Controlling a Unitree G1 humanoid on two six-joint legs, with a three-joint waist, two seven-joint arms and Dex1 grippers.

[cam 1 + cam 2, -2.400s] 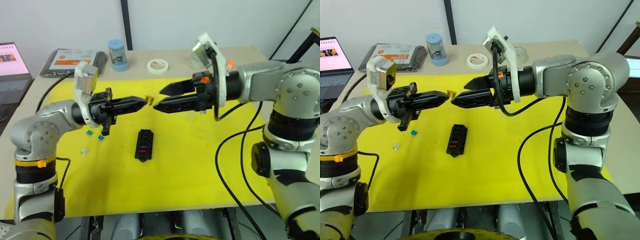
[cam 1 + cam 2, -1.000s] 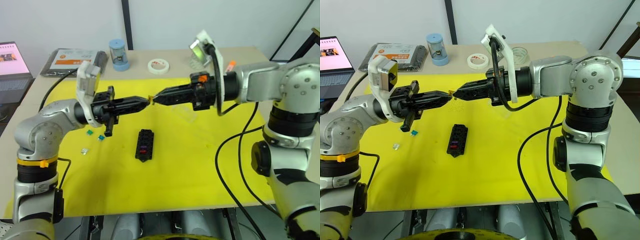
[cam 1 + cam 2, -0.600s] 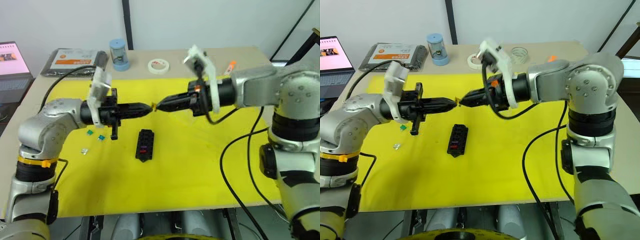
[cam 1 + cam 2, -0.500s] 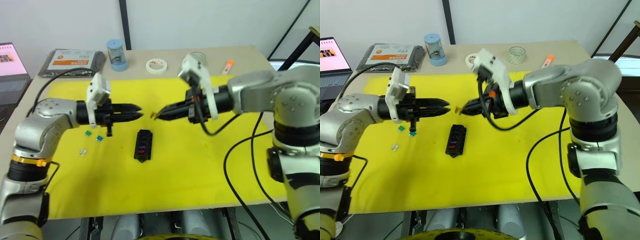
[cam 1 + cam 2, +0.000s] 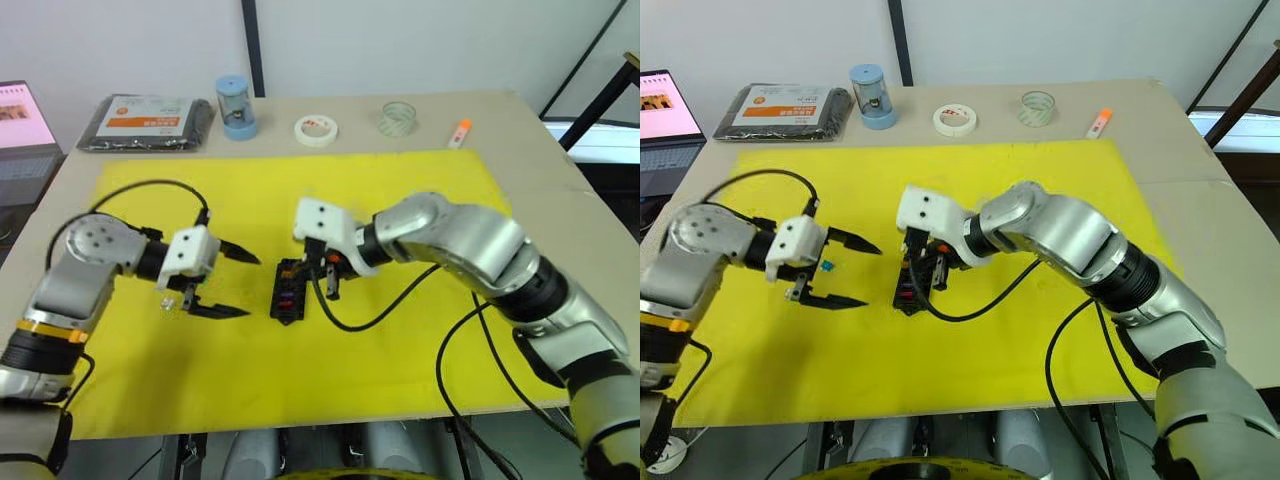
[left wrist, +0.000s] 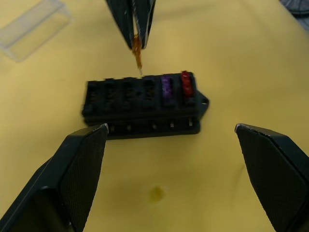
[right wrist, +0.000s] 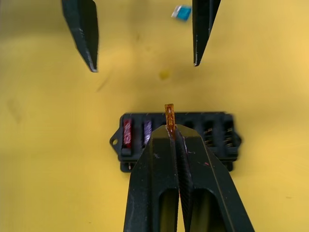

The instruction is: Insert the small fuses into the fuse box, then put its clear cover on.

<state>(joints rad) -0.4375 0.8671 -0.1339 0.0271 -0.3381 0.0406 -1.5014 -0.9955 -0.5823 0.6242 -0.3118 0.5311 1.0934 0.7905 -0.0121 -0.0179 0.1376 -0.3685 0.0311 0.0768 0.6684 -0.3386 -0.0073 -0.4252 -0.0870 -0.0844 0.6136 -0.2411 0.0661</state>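
Small black plastic fuse box point(image 6: 144, 103) lying flat on the yellow mat point(image 5: 400, 330), near the mat's middle and well in from every edge. Red fuse point(image 6: 186, 83) and purple fuse point(image 6: 166, 86) seated in the two end slots; four remaining slots open. Right gripper point(image 7: 170, 126) poised directly over the box, fingers pinched tight on a thin tan blade fuse point(image 7: 169, 116), its prongs just above the slot next to the purple one, not yet seated. Left gripper point(image 5: 232, 283) resting low over the mat just beside the box, fingers spread wide and holding nothing, the box lying in line with the gap between the fingertips point(image 6: 87, 159) but apart from both. Teal fuse chip point(image 7: 182, 12) loose on the mat behind the left gripper. Clear rectangular plastic cover point(image 6: 35, 28) lying on the mat beyond the box, apart from it. Bare yellow mat around the box on the near side and toward the right edge.
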